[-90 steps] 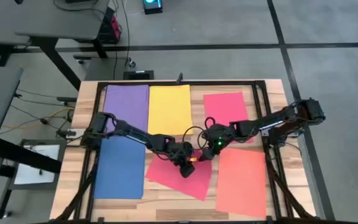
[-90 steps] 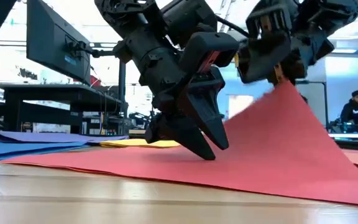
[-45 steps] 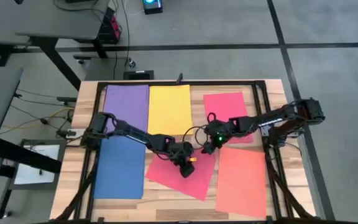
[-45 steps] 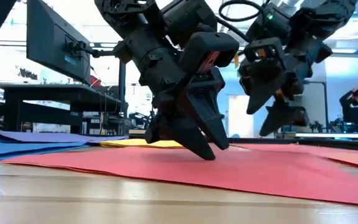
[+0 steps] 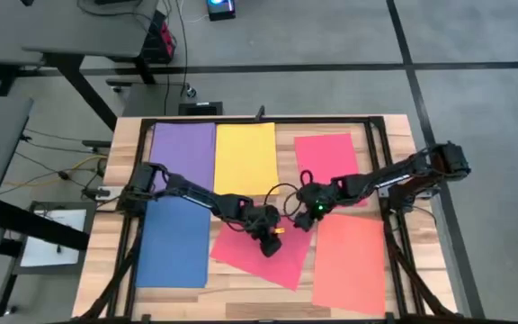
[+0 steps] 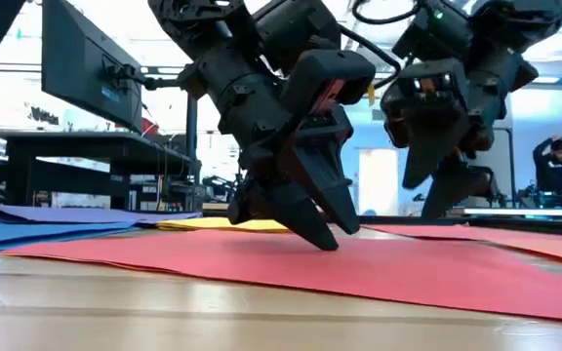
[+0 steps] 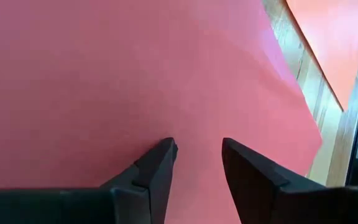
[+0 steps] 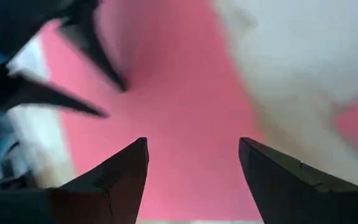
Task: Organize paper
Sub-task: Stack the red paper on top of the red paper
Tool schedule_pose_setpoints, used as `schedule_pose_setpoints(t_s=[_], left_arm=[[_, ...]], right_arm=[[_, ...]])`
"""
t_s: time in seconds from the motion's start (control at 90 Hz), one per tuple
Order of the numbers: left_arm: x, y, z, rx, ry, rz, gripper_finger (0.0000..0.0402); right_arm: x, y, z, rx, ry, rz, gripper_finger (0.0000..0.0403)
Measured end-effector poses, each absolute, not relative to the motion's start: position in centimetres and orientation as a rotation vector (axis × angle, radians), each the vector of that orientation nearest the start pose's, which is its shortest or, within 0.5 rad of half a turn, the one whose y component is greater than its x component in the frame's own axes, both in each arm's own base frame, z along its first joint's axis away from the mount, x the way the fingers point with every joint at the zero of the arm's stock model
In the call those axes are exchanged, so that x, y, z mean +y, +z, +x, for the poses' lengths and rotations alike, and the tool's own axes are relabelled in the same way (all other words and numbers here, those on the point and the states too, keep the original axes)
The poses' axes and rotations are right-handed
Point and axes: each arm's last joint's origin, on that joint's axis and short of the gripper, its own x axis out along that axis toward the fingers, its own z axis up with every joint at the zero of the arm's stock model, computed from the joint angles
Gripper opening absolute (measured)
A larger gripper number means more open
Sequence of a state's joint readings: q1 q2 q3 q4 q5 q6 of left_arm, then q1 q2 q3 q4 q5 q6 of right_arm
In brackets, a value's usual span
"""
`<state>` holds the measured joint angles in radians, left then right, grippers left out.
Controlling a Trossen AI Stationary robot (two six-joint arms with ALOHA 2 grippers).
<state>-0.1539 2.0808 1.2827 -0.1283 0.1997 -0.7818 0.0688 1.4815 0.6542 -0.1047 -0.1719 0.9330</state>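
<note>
The left gripper (image 5: 271, 241) is pressing down on the red-pink sheet (image 5: 263, 256) near the middle of the table (image 5: 106, 261). Its fingers (image 7: 157, 168) are standing a little apart, with the tips touching the paper and nothing between them. In the low view, the left gripper (image 6: 305, 219) is tilting and its tips are meeting the red-pink sheet (image 6: 261, 263), which is lying flat.

The right gripper (image 5: 300, 219) is hanging just to the right of it, above the far right corner of the same sheet. Its fingers (image 8: 114, 177) are spread wide and are holding nothing. In the low view, the right gripper (image 6: 447, 185) is staying clear of the paper.

The red-pink sheet is lying turned, not square to the table: its long axis is running from far left to near right, and one corner is pointing to the near side.

The other sheets are lying straight, with their long axes running from near to far. The blue sheet (image 5: 174, 241) is lying at the near left, and the orange sheet (image 5: 349, 265) at the near right, just beside the turned one. At the far side, the purple sheet (image 5: 184, 148) is on the left, the yellow sheet (image 5: 245, 157) is touching it at the middle, and another pink sheet (image 5: 326, 153) is on the right, partly under the right arm.
</note>
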Motion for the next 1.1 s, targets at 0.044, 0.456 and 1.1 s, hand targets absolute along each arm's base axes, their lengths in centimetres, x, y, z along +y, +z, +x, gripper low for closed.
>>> schedule_pose_setpoints(t_s=[0.044, 0.456, 1.1], left_arm=[[-7.0, 12.4, 41.5, 1.004, 0.051, -0.738, 0.0125], [-7.0, 12.4, 41.6, 0.998, 0.049, -0.738, 0.0125], [-7.0, 12.4, 41.6, 1.0, 0.054, -0.745, 0.0125]], right_arm=[[2.3, 14.7, 26.4, 0.967, -0.238, 0.901, 0.024], [3.3, 12.4, 26.3, 1.031, -0.277, 0.905, 0.024], [4.3, 14.7, 27.6, 0.94, -0.121, 0.962, 0.024]])
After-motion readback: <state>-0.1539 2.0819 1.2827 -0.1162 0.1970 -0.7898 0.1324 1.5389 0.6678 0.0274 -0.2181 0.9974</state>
